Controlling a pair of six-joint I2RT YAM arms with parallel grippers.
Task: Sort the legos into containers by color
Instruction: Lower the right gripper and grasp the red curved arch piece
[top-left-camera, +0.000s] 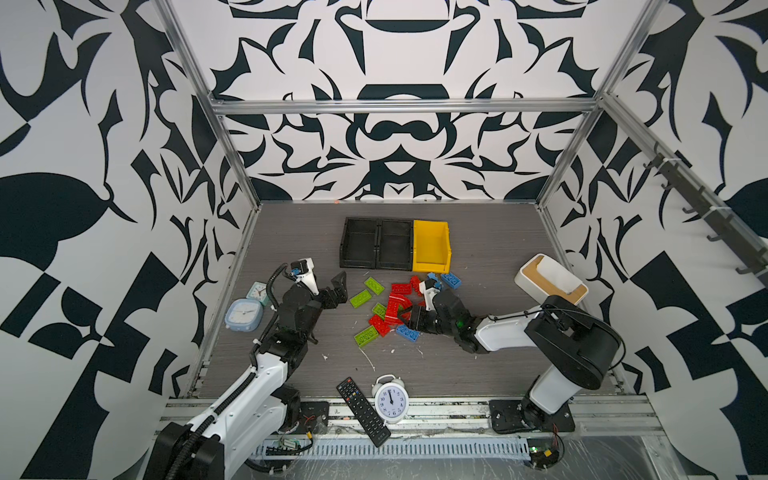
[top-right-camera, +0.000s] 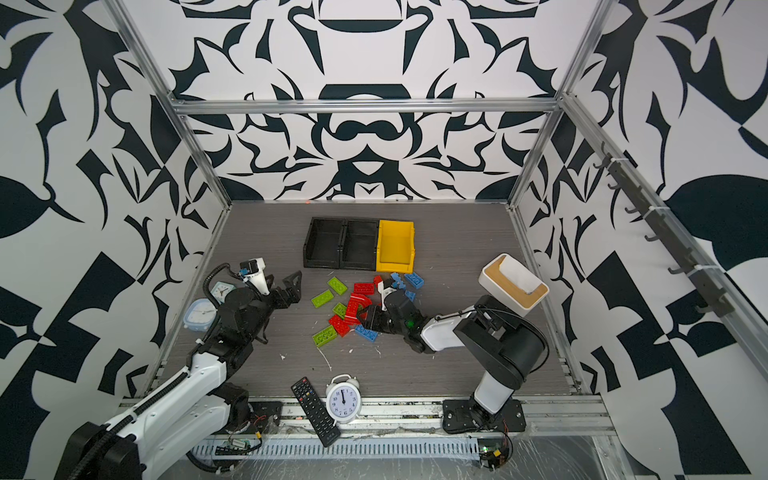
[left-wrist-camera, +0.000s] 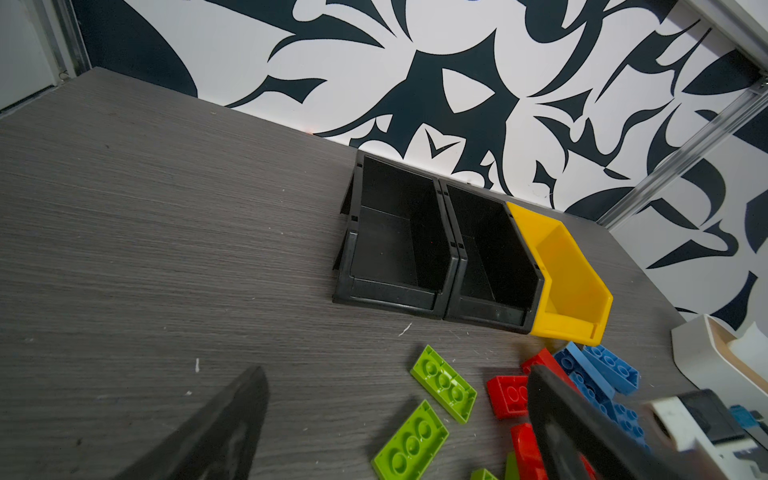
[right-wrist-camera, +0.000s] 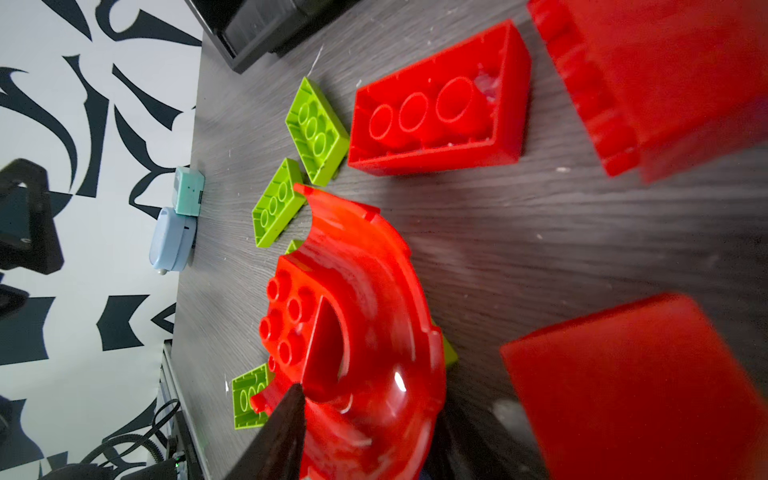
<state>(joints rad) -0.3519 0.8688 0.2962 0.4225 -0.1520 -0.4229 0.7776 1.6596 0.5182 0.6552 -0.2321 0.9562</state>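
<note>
Holds left gripper (top-left-camera: 338, 289) spread wide, just left of green legos (top-left-camera: 360, 298). Straddles red arch (right-wrist-camera: 374, 299) with right gripper (top-left-camera: 404, 314); cannot tell whether pinched. Legos loose on table (top-left-camera: 291, 249), just before containers (top-left-camera: 378, 266).

Hour numerals on white alarm clock (top-left-camera: 391, 401) dial, lower centre, barely legible; remote control (top-left-camera: 363, 411) key markings unreadable.

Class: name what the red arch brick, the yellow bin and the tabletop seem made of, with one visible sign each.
Red arch brick: glossy moulded plastic; bright glints on its curve.
Yellow bin: smooth plastic, likely; even colour, moulded rim.
Tabletop: grey wood-grain, probably laminate; fine streaks, dull sheen.
</note>
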